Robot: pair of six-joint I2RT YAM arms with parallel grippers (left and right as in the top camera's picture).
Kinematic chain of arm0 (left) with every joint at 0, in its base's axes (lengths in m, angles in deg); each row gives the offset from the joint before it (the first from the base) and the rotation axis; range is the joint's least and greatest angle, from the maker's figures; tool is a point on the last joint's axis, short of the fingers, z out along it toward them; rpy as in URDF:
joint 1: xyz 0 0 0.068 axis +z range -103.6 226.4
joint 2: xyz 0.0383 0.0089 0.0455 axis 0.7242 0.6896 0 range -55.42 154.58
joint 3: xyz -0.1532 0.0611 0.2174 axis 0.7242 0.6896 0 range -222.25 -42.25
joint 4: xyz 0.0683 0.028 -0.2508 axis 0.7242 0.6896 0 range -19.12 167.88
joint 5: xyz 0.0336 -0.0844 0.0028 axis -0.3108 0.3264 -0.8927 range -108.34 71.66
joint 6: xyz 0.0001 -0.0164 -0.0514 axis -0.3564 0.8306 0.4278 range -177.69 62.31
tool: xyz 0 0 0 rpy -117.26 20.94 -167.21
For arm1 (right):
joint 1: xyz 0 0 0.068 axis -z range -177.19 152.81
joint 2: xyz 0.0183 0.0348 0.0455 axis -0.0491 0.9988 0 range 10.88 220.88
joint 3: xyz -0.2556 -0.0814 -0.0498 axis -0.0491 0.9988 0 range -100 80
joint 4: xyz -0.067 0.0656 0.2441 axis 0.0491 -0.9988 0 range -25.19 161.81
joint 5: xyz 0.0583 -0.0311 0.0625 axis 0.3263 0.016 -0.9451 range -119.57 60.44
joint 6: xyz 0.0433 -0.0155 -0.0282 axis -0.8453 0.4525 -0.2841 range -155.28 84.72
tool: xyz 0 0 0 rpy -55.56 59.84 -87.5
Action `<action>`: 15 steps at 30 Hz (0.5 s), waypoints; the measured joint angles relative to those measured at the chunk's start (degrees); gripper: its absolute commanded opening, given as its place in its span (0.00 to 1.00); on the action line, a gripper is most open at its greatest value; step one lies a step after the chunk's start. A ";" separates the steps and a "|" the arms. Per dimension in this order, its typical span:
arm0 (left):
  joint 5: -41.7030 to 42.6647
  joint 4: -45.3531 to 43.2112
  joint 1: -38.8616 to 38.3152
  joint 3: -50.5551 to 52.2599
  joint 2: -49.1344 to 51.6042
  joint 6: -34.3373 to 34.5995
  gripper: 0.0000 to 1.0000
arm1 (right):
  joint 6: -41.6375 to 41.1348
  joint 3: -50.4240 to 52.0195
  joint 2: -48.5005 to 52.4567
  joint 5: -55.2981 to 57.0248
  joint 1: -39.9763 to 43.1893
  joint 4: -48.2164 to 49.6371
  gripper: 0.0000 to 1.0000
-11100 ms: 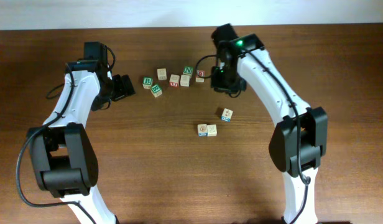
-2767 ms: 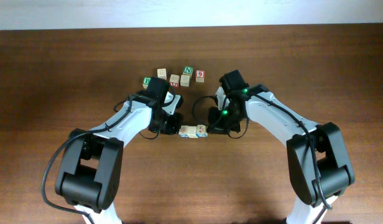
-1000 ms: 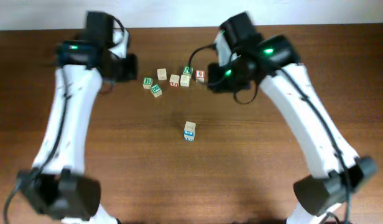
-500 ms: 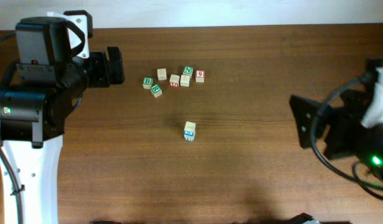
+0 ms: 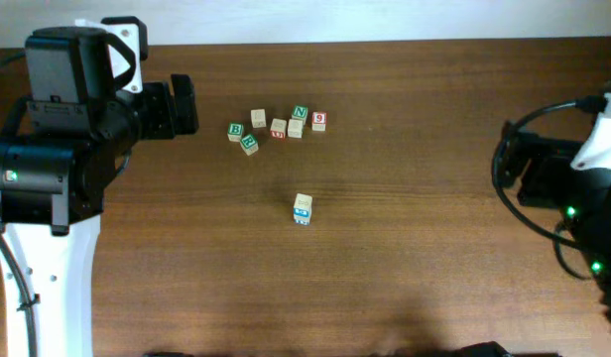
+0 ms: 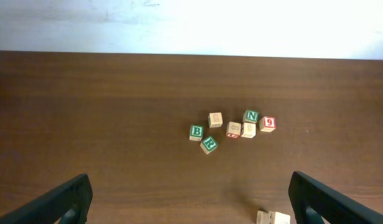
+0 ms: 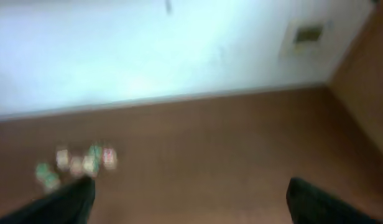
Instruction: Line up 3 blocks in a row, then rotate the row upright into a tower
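The blocks point(image 5: 303, 208) stand piled in one small stack at the table's middle. A pale face is on top, with a blue-marked face below it. Only the stack's pale top point(image 6: 273, 218) shows at the bottom edge of the left wrist view. My left gripper point(image 5: 174, 107) hangs high at the left, far from the stack, open and empty point(image 6: 191, 208). My right gripper point(image 5: 516, 171) is off at the right edge, also open and empty point(image 7: 191, 208). The right wrist view is blurred, and the stack does not show in it.
A cluster of other cubes lies at the back middle: green B point(image 5: 235, 130), green R point(image 5: 249, 143), green N point(image 5: 301, 112), red 9 point(image 5: 318, 120) and pale ones point(image 5: 278, 128). The left wrist view shows the same cluster point(image 6: 234, 129). A white wall borders the table's far edge.
Both arms have drawn back from the table's middle and risen, left to the left side, right out to the right edge. Both grippers are open. The blocks that lay apart are now stacked.
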State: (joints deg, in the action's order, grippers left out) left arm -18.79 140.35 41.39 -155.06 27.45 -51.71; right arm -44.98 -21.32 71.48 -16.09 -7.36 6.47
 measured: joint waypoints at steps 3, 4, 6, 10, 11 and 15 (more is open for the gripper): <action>-0.04 -0.09 0.02 0.02 0.00 0.00 0.99 | 3.15 19.45 -10.97 -5.95 6.12 15.63 0.98; -0.04 0.02 0.02 0.09 0.00 0.00 0.99 | 3.98 28.26 -16.61 -8.92 8.26 22.69 0.98; -0.04 -0.02 0.02 0.11 0.00 0.00 0.99 | 4.33 42.25 -24.61 -11.80 10.29 36.20 0.98; -0.07 -0.07 0.02 0.11 0.09 0.00 0.99 | 4.83 73.42 -40.48 -14.64 11.02 56.04 0.98; -0.04 0.07 0.02 0.11 0.11 0.00 0.99 | 4.81 80.08 -44.30 -14.95 11.06 60.30 0.98; -0.04 -0.02 0.02 0.11 0.15 0.00 0.99 | 4.83 94.97 -56.00 -15.13 11.06 68.46 0.98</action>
State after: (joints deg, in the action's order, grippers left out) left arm -18.83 140.33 41.41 -154.95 27.61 -51.71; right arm -40.15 73.65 15.48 -31.22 3.70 74.92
